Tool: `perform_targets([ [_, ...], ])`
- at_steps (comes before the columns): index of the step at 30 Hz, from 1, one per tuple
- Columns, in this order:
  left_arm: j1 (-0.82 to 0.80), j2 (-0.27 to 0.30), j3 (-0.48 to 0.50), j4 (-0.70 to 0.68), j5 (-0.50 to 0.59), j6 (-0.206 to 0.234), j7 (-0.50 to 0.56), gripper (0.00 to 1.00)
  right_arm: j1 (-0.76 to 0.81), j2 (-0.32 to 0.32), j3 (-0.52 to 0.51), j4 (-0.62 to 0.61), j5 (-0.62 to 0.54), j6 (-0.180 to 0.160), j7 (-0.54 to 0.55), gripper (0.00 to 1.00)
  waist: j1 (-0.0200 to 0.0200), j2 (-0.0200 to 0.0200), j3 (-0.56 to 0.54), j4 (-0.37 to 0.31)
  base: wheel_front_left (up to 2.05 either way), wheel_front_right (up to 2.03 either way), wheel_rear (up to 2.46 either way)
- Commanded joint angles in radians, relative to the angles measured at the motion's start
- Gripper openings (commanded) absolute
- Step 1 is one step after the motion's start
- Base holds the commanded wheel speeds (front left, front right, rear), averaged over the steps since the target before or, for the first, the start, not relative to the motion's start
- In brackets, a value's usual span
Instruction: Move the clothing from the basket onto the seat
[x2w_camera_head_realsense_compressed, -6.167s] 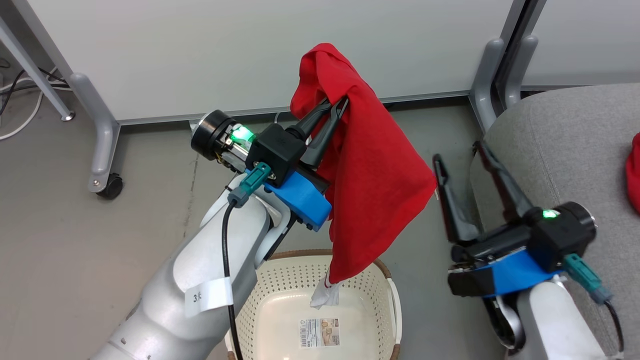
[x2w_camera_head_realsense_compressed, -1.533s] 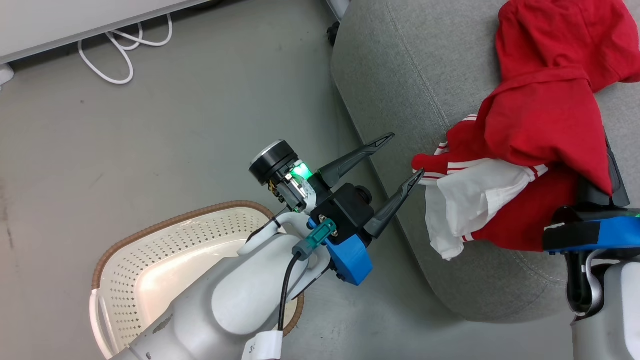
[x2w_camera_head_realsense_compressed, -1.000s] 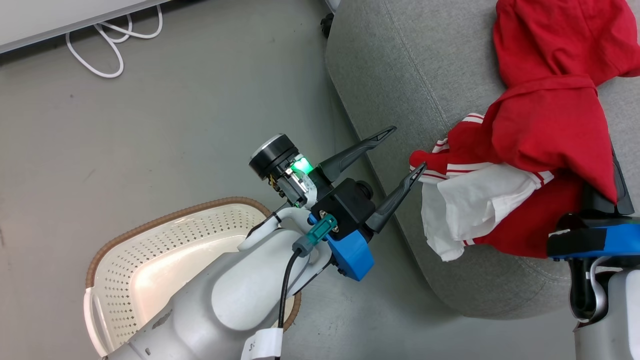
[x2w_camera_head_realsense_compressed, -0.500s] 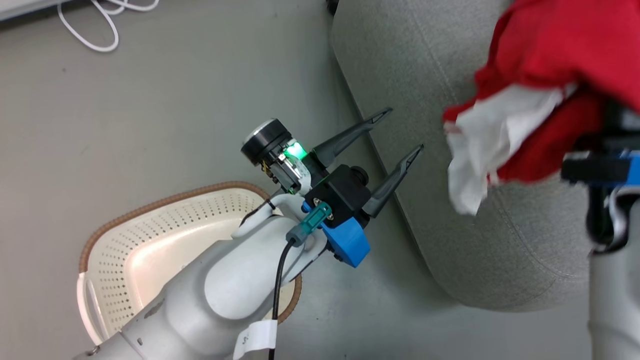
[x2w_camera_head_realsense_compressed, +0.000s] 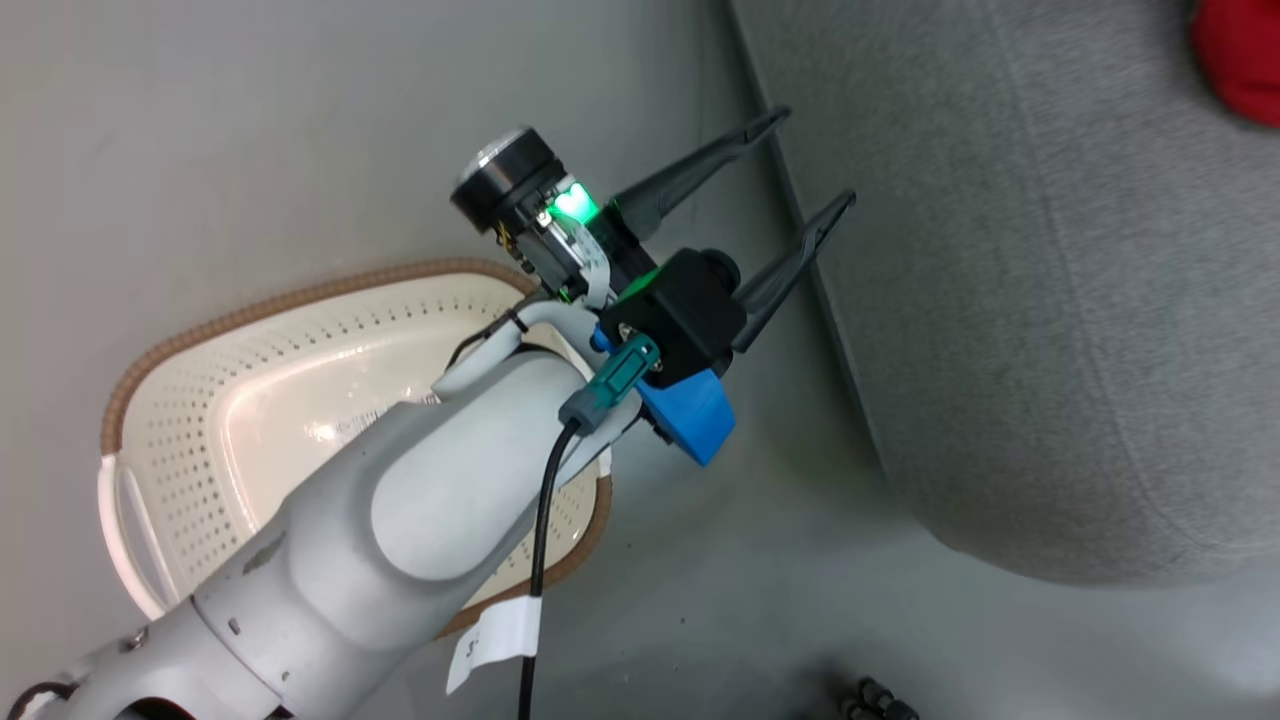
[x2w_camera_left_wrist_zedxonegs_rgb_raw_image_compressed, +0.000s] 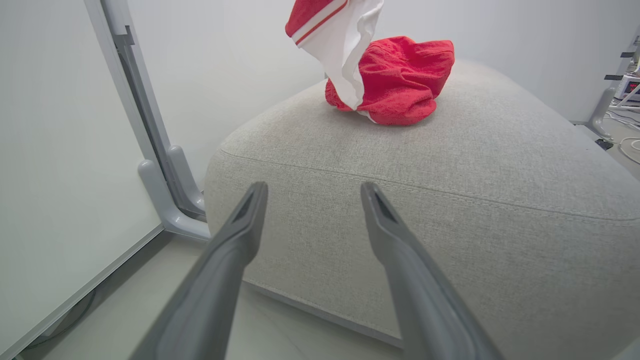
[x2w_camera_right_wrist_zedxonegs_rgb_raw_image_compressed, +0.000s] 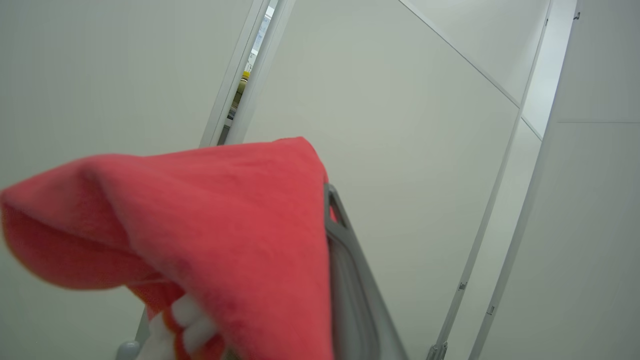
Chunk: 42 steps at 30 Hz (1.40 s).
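The clothing (x2w_camera_left_wrist_zedxonegs_rgb_raw_image_compressed: 350, 50) dangles over the seat (x2w_camera_left_wrist_zedxonegs_rgb_raw_image_compressed: 475, 200) at twelve o'clock of the wide-open, empty left jaws; the right jaws' grip is hidden by cloth.

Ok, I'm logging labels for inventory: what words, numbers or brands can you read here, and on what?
No text can be read with confidence.
White tag by the cable on the left arm: any marking is blurred, unreadable.
Small display at the far right of the left wrist view: reddish characters, too small to read.

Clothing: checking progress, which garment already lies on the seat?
The crumpled red bundle lies on the seat; the garment with white fabric and striped trim hangs from above.
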Motion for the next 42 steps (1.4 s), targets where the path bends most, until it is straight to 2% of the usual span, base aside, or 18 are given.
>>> perform_targets([
  [1,-0.024,0.007,0.006,-0.010,0.008,0.006,0.005,1.00,-0.029,-0.029,-0.022,0.014,0.006,0.000,0.000,0.00,-0.0001,0.0000,0.060,0.016,0.00,0.00,0.00],
  [6,-0.061,0.023,0.004,-0.029,0.020,0.002,0.018,1.00,-0.079,-0.126,-0.100,0.119,0.017,0.000,0.000,0.00,-0.0001,0.0000,0.132,0.022,0.00,0.00,0.00],
  [10,-0.079,0.033,0.000,-0.041,0.026,0.000,0.026,1.00,-0.057,-0.148,-0.144,0.209,0.002,0.000,-0.001,0.00,-0.0001,0.0000,0.165,0.025,0.00,0.00,0.00],
  [19,-0.090,0.050,-0.010,-0.053,0.022,0.003,0.038,1.00,0.034,-0.072,-0.196,0.366,-0.062,0.000,0.000,0.00,-0.0001,0.0000,0.190,0.027,0.00,0.00,0.00],
  [28,-0.092,0.060,-0.019,-0.063,0.017,0.010,0.048,1.00,0.062,-0.029,-0.169,0.449,-0.070,0.000,0.000,0.00,-0.0001,0.0000,0.195,0.030,0.00,0.00,0.00],
  [29,-0.090,0.061,-0.021,-0.062,0.016,0.011,0.048,1.00,0.063,-0.025,-0.170,0.449,-0.068,0.000,0.000,0.05,-0.0001,0.0000,0.193,0.029,0.00,0.00,0.00],
  [30,-0.088,0.060,-0.022,-0.060,0.015,0.011,0.047,1.00,0.067,-0.022,-0.173,0.441,-0.066,0.000,0.000,0.45,-0.0001,0.0000,0.190,0.029,0.00,0.00,0.00],
  [31,-0.086,0.058,-0.024,-0.057,0.013,0.013,0.046,1.00,0.075,-0.018,-0.174,0.433,-0.065,0.000,0.000,1.00,-0.0001,0.0000,0.185,0.030,0.00,0.00,0.00],
  [42,-0.035,0.022,-0.031,-0.008,-0.016,0.025,-0.008,1.00,0.322,0.052,-0.135,0.250,-0.082,0.000,0.000,1.00,-0.0001,0.0000,0.058,0.042,0.00,0.00,0.00],
])
